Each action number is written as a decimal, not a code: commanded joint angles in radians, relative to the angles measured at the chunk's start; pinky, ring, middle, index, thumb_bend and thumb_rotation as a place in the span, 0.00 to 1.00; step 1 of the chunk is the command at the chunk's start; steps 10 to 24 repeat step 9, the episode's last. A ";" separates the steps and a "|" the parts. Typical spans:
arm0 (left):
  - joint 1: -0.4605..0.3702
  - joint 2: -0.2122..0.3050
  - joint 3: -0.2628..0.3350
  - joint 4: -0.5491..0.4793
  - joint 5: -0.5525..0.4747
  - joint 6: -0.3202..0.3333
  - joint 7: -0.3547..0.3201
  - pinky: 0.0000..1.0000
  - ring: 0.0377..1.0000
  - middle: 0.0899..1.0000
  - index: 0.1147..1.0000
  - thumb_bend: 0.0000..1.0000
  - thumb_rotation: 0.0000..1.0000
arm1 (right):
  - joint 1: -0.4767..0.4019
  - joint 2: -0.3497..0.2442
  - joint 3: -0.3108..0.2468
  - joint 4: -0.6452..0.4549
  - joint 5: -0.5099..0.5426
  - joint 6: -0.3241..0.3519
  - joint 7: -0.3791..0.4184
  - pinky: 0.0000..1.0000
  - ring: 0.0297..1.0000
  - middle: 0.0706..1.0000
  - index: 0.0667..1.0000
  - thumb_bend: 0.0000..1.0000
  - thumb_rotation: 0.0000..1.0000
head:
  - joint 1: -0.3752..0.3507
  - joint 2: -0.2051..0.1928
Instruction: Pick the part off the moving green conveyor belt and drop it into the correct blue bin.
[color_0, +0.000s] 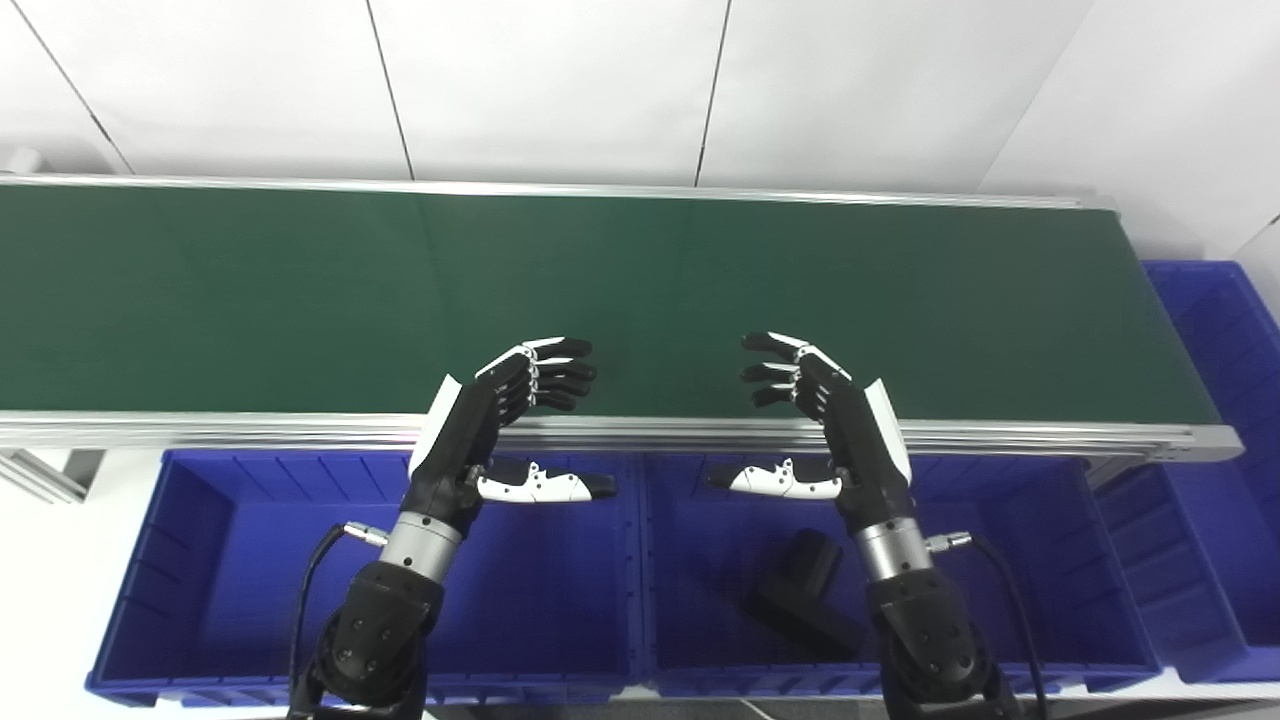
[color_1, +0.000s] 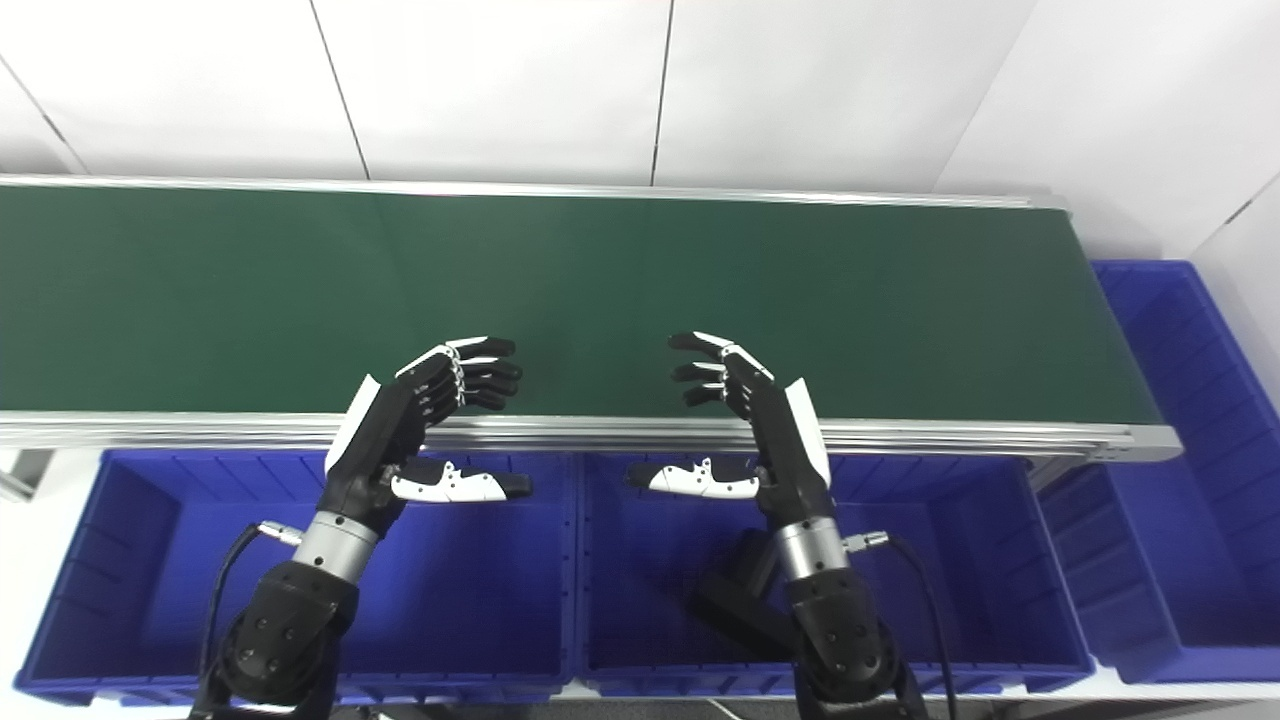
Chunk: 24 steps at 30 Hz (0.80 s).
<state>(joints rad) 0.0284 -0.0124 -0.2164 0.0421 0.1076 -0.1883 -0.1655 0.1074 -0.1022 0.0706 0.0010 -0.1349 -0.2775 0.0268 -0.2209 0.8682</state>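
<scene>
- Over the near edge of the green conveyor belt (color_0: 640, 300) in the left eye view, both hands hover with palms facing each other. The left hand (color_0: 490, 420) is released, fingers spread and gently curled, thumb pointing inward above the left blue bin (color_0: 200, 560).
- The right hand (color_0: 830, 420) mirrors it: released, grasping nothing, thumb reaching toward the centre.
- A black part (color_0: 800, 590) lies on the floor of the middle blue bin (color_0: 1060, 560), just left of the right forearm. No part shows on the belt.
- A third blue bin (color_0: 1230, 400) sits past the belt's right end.
- In the right eye view, same picture: left hand (color_1: 415, 420) and right hand (color_1: 760, 425) both slack, well apart, fingertips over the belt's aluminium rail (color_1: 600, 432).
- Here the black part (color_1: 735, 595) is partly hidden behind the right wrist, inside the middle bin.
</scene>
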 joint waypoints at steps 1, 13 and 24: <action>-0.015 -0.009 -0.005 -0.035 -0.004 -0.023 0.007 0.62 0.65 0.65 0.69 0.85 0.05 | -0.002 0.003 0.003 -0.033 0.002 -0.010 0.004 0.60 0.69 0.80 0.73 0.85 0.11 | 0.003 -0.010; -0.011 -0.005 -0.006 -0.026 -0.008 -0.033 0.003 0.63 0.65 0.65 0.70 0.85 0.05 | -0.004 0.011 0.016 -0.019 -0.042 -0.019 -0.011 0.57 0.67 0.79 0.73 0.85 0.15 | 0.004 -0.027; -0.011 -0.005 -0.006 -0.026 -0.008 -0.033 0.003 0.63 0.65 0.65 0.70 0.85 0.05 | -0.004 0.011 0.016 -0.019 -0.042 -0.019 -0.011 0.57 0.67 0.79 0.73 0.85 0.15 | 0.004 -0.027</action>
